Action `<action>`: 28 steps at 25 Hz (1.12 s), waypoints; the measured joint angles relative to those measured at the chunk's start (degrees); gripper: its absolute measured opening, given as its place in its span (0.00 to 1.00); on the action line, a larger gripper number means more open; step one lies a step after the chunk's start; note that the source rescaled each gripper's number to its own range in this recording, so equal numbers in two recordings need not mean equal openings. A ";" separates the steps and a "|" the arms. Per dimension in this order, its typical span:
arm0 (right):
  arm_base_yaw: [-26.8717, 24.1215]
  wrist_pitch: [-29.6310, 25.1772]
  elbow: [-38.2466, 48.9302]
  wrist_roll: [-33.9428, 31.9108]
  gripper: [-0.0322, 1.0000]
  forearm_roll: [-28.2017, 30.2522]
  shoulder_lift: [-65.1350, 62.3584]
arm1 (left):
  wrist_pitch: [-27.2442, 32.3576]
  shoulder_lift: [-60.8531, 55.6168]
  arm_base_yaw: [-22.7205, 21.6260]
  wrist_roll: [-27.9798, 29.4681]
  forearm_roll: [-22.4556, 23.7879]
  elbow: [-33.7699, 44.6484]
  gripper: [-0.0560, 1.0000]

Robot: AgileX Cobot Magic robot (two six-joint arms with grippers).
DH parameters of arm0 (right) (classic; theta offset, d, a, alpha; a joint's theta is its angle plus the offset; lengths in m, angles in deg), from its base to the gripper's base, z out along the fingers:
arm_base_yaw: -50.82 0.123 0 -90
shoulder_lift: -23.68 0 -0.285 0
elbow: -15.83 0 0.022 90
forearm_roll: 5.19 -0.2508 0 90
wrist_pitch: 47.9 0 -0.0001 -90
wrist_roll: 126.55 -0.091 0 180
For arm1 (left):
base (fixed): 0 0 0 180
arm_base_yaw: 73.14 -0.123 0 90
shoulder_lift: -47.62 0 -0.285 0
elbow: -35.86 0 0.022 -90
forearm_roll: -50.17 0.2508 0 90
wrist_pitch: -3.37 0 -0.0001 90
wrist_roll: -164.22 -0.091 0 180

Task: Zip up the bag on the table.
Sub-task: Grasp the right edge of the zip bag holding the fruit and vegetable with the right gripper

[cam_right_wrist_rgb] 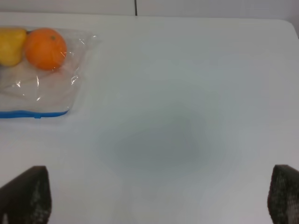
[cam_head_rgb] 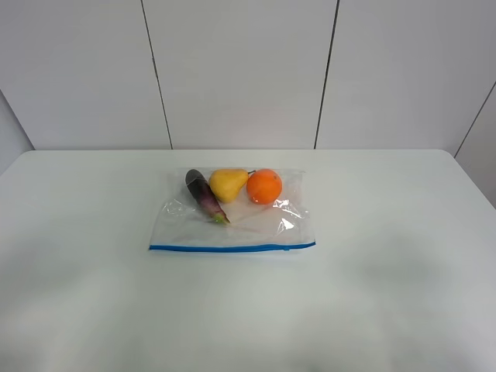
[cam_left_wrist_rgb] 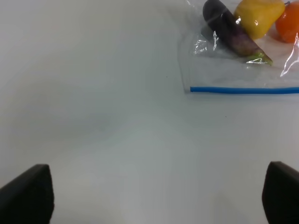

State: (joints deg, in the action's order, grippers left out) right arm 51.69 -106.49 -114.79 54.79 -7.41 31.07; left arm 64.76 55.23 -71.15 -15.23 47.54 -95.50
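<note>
Three pieces of produce lie inside the bag (cam_head_rgb: 232,221), which rests flat on the table (cam_head_rgb: 387,302), about midway between the left and right edges and closer to the far edge. Through the clear, crinkled plastic an eggplant (cam_head_rgb: 204,195) lies at a slant, a pear (cam_head_rgb: 228,184) sits just beside it, and an orange (cam_head_rgb: 264,186) touches the pear on the side toward the right edge. All three are grouped at the end of the bag nearest the far edge. The blue zipper strip (cam_head_rgb: 232,248) runs along the bag's opposite side, facing the near edge. Whether the strip is sealed cannot be told.

The left gripper (cam_left_wrist_rgb: 154,193) has its two dark fingertips (cam_left_wrist_rgb: 28,193) spread wide apart over bare tabletop, well clear of the bag's left corner. The right gripper (cam_right_wrist_rgb: 154,193) is likewise spread wide, its fingertips (cam_right_wrist_rgb: 285,193) over bare tabletop, well apart from the bag's right end.
</note>
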 joint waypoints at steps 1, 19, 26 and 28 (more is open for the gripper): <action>0.00 0.00 0.00 0.00 1.00 0.00 0.00 | 0.00 0.00 0.00 0.00 0.00 0.00 1.00; 0.00 5.50 -12.15 0.06 1.00 0.47 23.48 | 0.00 0.00 0.00 0.00 0.00 0.00 1.00; 0.00 6.65 -25.27 0.06 1.00 -8.41 51.45 | 0.00 0.00 0.00 0.00 0.00 0.00 1.00; 0.00 6.79 -27.94 1.33 1.00 -12.44 60.12 | 0.00 0.00 0.00 0.00 0.00 0.00 1.00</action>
State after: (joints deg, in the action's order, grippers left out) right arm 51.69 -99.70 -142.73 56.12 -19.85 91.19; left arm 64.76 55.23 -71.15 -15.23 47.54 -95.50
